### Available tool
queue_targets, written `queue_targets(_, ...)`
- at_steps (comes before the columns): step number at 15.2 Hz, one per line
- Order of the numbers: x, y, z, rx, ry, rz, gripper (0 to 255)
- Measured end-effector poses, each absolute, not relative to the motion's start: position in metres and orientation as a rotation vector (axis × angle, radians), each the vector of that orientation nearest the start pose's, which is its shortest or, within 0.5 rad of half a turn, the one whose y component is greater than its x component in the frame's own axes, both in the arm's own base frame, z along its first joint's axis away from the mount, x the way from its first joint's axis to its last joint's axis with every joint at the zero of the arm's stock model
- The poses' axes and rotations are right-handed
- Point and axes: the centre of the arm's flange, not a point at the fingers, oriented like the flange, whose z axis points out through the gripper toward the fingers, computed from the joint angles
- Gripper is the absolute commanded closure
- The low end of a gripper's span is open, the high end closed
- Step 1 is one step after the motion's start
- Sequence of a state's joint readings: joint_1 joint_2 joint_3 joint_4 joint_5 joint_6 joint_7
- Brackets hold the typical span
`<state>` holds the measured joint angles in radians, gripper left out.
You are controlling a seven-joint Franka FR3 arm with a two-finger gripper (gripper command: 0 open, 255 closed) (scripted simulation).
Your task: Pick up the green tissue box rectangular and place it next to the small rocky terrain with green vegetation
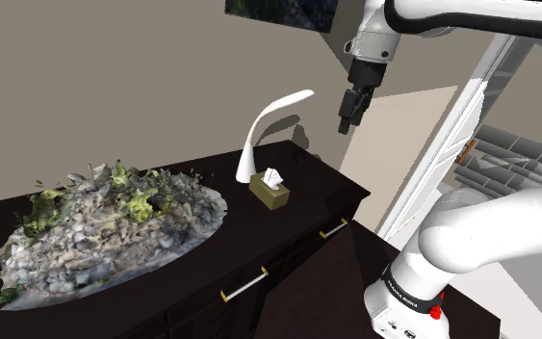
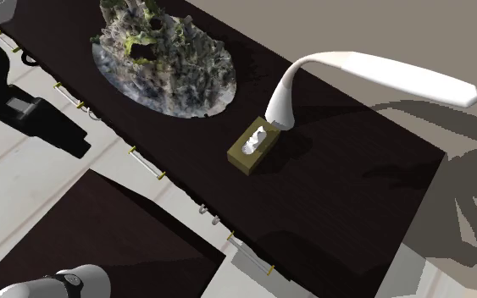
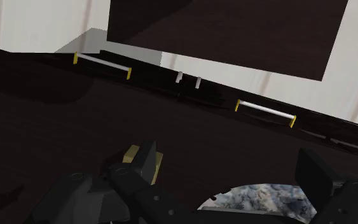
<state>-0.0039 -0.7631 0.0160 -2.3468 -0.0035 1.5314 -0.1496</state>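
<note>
While aloft, tool (image 1: 345, 123) well above tissue box (image 1: 270, 190)

Domestic room. Evidence: dark brown drawer-fronted surface (image 2: 355, 195), slim silver drawer handles (image 1: 245, 283), white curved gooseneck lamp (image 2: 380, 69), olive-green rectangular tissue box (image 1: 270, 190), plain beige wall (image 1: 115, 77), white door frame (image 1: 461, 125).

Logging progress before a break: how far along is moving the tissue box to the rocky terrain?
Done: nothing yet; the tissue box sits by the white lamp, apart from the rocky terrain. In hand: the gripper hangs open above the dresser, holding nothing. Left: grasp the box, carry it, set it beside the terrain.
</note>
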Motion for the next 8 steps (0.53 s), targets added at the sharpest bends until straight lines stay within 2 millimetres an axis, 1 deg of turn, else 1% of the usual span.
queue_targets(1,0.309,0.005,0.584,-3.142,-0.247,0.084,0)
queue_targets(3,0.313,-0.005,0.573,-3.123,-0.256,0.066,0)
queue_targets(4,0.317,-0.012,0.567,-3.111,-0.262,0.051,0)
queue_targets(6,0.325,-0.034,0.549,-3.082,-0.275,0.02,0)
queue_targets(7,0.331,-0.042,0.542,-3.067,-0.282,0.003,0)
queue_targets(8,0.338,-0.052,0.53,-3.052,-0.289,-0.011,0)
